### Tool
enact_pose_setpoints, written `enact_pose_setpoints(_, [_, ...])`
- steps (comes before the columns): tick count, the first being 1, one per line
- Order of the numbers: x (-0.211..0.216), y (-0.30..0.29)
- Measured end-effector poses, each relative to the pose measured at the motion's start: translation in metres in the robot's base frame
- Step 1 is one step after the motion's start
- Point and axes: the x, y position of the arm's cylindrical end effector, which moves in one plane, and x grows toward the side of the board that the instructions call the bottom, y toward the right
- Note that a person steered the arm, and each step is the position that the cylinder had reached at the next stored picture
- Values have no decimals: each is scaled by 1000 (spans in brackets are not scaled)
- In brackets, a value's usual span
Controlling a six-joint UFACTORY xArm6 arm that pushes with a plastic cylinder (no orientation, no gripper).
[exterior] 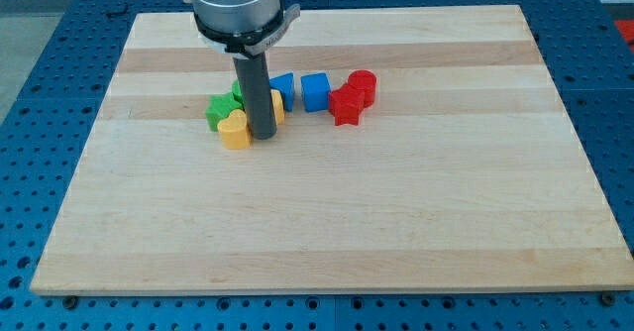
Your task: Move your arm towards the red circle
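Note:
The red circle [363,84] is a short red cylinder right of the board's centre, touching a red star [346,104] at its lower left. My rod comes down from the view's top; my tip [263,133] rests on the board well left of the red circle. It sits beside a yellow heart [236,130] and in front of a partly hidden yellow block [278,104]. A blue cube [315,91] lies between my tip and the red blocks.
A green star-like block [220,109] sits left of the rod. A second blue block [282,83] shows just right of the rod. The wooden board [327,222] lies on a blue perforated table.

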Motion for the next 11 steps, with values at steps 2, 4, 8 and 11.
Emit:
enact_pose_setpoints(2, [-9, 0])
enact_pose_setpoints(4, [26, 38])
enact_pose_setpoints(8, [-40, 198])
enact_pose_setpoints(11, [-72, 143])
